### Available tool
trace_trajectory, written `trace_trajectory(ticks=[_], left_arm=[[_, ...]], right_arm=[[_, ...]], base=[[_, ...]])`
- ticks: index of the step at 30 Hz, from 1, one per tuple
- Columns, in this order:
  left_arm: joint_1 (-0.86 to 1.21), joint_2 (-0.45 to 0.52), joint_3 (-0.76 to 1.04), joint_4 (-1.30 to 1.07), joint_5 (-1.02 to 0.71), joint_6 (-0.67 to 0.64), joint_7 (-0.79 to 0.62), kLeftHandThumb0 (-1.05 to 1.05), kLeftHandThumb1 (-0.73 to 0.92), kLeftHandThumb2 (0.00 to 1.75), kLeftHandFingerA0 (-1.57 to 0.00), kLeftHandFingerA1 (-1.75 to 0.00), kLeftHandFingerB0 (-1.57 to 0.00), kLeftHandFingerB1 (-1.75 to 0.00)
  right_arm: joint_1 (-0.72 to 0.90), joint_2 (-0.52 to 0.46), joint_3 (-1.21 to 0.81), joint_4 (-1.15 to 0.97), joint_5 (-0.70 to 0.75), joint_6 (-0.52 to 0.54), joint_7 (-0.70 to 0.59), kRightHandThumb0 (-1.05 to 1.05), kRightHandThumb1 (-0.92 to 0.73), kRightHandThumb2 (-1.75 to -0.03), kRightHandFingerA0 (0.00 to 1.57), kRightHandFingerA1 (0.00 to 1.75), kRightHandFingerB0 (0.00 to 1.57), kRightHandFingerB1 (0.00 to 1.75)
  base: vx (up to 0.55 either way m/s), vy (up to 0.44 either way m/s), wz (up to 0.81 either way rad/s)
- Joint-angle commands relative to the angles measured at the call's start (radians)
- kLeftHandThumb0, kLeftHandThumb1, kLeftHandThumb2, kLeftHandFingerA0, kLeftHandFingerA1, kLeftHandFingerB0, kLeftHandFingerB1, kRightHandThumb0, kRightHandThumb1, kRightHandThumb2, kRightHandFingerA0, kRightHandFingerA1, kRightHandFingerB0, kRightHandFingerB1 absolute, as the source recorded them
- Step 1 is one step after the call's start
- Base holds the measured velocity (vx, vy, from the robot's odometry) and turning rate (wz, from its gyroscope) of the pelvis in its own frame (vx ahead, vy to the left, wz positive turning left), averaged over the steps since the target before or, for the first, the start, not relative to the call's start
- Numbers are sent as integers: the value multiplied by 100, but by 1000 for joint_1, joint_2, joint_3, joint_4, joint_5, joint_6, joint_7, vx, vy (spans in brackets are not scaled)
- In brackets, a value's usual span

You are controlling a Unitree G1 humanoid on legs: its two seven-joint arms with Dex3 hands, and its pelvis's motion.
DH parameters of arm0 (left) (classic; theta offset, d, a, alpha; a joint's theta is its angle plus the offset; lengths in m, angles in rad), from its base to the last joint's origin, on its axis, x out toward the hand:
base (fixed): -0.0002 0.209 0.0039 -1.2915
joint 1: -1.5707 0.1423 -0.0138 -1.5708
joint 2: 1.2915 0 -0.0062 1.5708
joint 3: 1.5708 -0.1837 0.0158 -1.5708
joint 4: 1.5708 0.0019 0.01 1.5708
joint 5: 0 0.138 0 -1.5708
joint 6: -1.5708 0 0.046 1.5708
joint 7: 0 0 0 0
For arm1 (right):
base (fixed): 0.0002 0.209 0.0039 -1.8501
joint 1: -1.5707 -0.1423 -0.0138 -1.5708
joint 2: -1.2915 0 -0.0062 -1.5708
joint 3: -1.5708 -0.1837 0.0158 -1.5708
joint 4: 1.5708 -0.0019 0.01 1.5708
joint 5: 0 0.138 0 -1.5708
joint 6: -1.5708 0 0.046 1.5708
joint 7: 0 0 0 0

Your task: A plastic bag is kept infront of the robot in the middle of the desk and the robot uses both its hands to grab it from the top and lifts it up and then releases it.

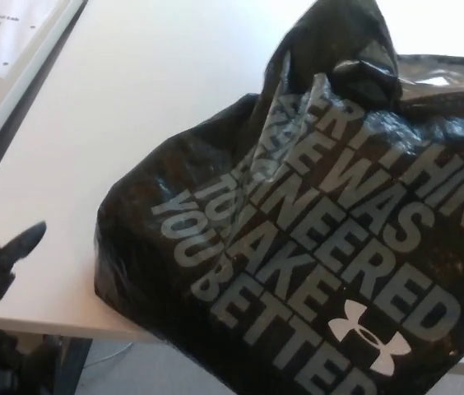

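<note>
desk: plastic bag right of left hand, apart.

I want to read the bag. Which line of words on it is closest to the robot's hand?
The "YOU BETTER" line on the plastic bag. It is the lowest line, running nearest the left hand; the other lines sit higher up.

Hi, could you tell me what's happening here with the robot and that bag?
A black plastic bag with grey printed lettering is in front of the pale desk, its lower edge reaching past the desk's near edge. The robot's left hand shows at the lower left with its fingers apart, holding nothing and clear of the bag. The right hand is out of view. Nothing visible is gripping the bag at this moment. A sheet of paper lies at the upper left.
</note>
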Motion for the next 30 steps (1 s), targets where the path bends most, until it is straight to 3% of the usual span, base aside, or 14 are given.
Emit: trace_trajectory(ticks=[1, 5, 6, 7, 8, 9, 10, 11, 13, 14, 15, 28, 29, 30], left_arm=[[163, -29, 66, -70, -190, -169, -70, -83, 66, 103, -6, -43, -2, -37], [182, -41, 66, -72, -189, -187, -82, -82, 65, 102, -13, -47, -2, -39], [183, -45, 67, -71, -188, -194, -83, -38, 46, 106, 0, -49, 0, -48], [183, -48, 70, -69, -185, -199, -84, -38, 46, 106, 0, -49, 0, -48], [182, -57, 71, -67, -186, -203, -85, -79, 83, 65, -15, -30, -13, -27], [184, -65, 69, -67, -180, -211, -84, -37, 46, 105, 0, -49, 0, -48], [188, -70, 66, -70, -180, -217, -88, -80, 80, 65, -15, -31, -13, -26], [192, -73, 65, -74, -183, -221, -93, -80, 80, 65, -15, -31, -13, -26], [210, -78, 67, -73, -169, -244, -99, -88, 70, 105, -3, -42, -3, -34], [216, -82, 68, -71, -168, -251, -103, -81, 67, 105, -4, -44, -1, -37], [220, -86, 69, -68, -168, -259, -105, -83, 67, 105, -10, -46, 0, -37], [269, -122, 82, -44, -201, -340, -133, -75, 64, 104, 0, -38, -5, -32], [278, -127, 88, -47, -196, -347, -133, -81, 67, 103, -3, -35, -11, -29], [286, -128, 86, -48, -206, -348, -138, -81, 66, 103, -2, -35, -11, -30]], right_arm=[[222, -65, -139, -243, 199, 76, 181, -105, -65, -111, 1, 27, 0, 0], [266, -62, -173, -233, 221, 41, 205, -104, -66, -112, 0, 20, 0, 2], [273, -61, -182, -238, 227, 43, 205, -105, -68, -114, 0, 22, 0, 2], [278, -61, -189, -246, 235, 49, 206, -105, -68, -114, 0, 22, 0, 2], [280, -56, -198, -226, 236, -8, 222, -105, -73, -115, 0, 16, 0, 5], [286, -39, -211, -224, 251, -15, 219, -105, -70, -113, 0, 18, 0, 3], [298, -18, -224, -232, 260, -13, 204, -105, -67, -113, 2, 38, 0, 0], [310, 0, -234, -242, 263, -9, 187, -105, -67, -113, 2, 38, 0, 0], [355, 22, -267, -260, 278, -13, 193, -96, -62, -113, 4, 48, 0, 7], [382, 26, -289, -287, 282, 0, 191, -104, -86, -66, 15, 41, 0, 9], [401, 27, -311, -297, 295, -3, 202, -99, -66, -114, 0, 45, 5, 7], [593, 71, -561, -181, 507, -134, 432, -90, -64, -109, 19, 52, 0, 11], [608, 87, -575, -180, 486, -165, 426, -96, -84, -65, 20, 35, 0, 20], [624, 109, -592, -176, 492, -191, 430, -95, -64, -105, 15, 47, 5, 14]], base=[[0, 0, 0], [0, 0, 0], [0, 0, 0], [0, 0, 0], [0, 0, 0], [0, 0, 0], [0, 0, 0], [0, 0, 0], [0, 0, 0], [0, 0, 0], [0, 0, 0], [0, 0, 0], [0, 0, 0], [0, 0, 0]])
